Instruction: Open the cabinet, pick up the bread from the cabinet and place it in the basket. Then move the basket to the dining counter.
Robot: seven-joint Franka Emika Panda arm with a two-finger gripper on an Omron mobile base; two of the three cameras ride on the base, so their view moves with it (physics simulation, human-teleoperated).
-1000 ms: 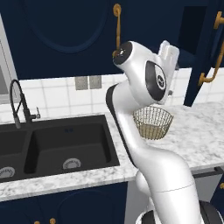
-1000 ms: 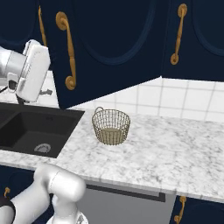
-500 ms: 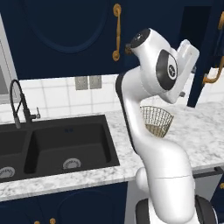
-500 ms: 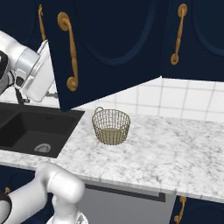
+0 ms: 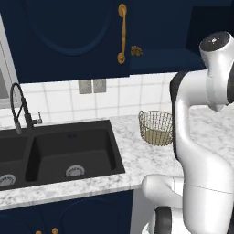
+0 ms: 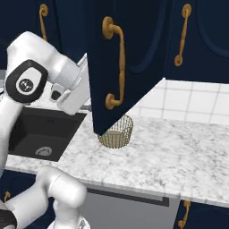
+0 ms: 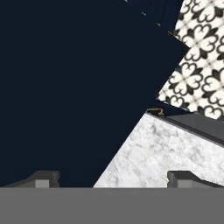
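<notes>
In the left base view you see the arm raised on the right, and the cabinet (image 5: 68, 41) door nearest it has swung further out since a second ago, widening the dark gap already there. That means the opening step looks nearly done, and reaching in for the bread comes next. A small brown lump, likely the bread, can be made out in the dark opening. The basket (image 5: 156, 127) stands on the marble surface (image 5: 137, 155) below the raised arm, beside the black sink (image 5: 59, 153); it looks empty through its mesh, and the sink holds nothing.

In the right base view the swung door (image 6: 123, 58) hangs well out over the surface, its brass handle (image 6: 117, 67) facing you. Your hand (image 6: 74, 96) sits just behind the door's edge, on the sink side, but its fingers are hidden here. The basket (image 6: 117, 133) is partly covered by the door's lower corner, below and just past the hand. It still shows nothing inside.

In the hand view the navy door panel (image 7: 74, 78) lies close in front, with marble beyond it. Both fingertips (image 7: 41, 178) stand wide apart at the bottom, so your hand is open and grips nothing
</notes>
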